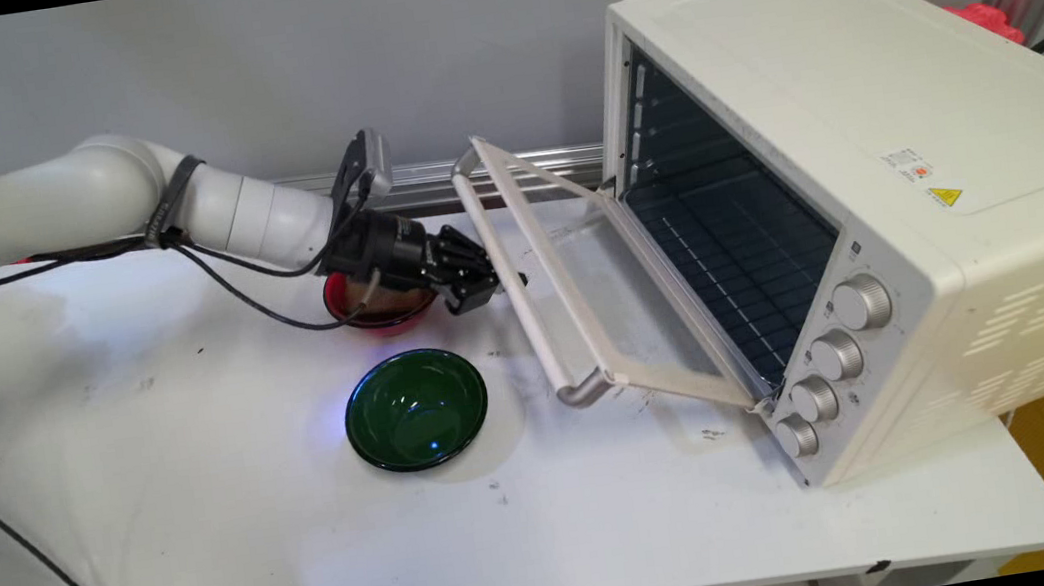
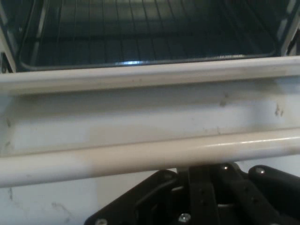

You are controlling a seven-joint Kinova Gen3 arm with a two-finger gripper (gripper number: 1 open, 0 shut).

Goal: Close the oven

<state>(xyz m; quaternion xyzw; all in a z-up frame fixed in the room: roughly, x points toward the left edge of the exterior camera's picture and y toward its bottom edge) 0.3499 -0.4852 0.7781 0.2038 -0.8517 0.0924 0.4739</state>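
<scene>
The cream toaster oven's glass door (image 1: pixel 603 292) hung open. The black end effector (image 1: pixel 492 282) sat at its cream bar handle (image 2: pixel 140 157); its fingers were shut.

The main view looks down from above the table's (image 1: pixel 216 575) near side toward the back wall. The hand view sits close behind the toaster oven's door handle (image 2: pixel 140 157), facing the open cavity — both views share that handle (image 1: pixel 521 283).

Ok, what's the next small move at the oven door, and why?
Probably push the handle a little up and toward the oven: the gripper sits right at it, and the door of the oven hangs still half open.
</scene>
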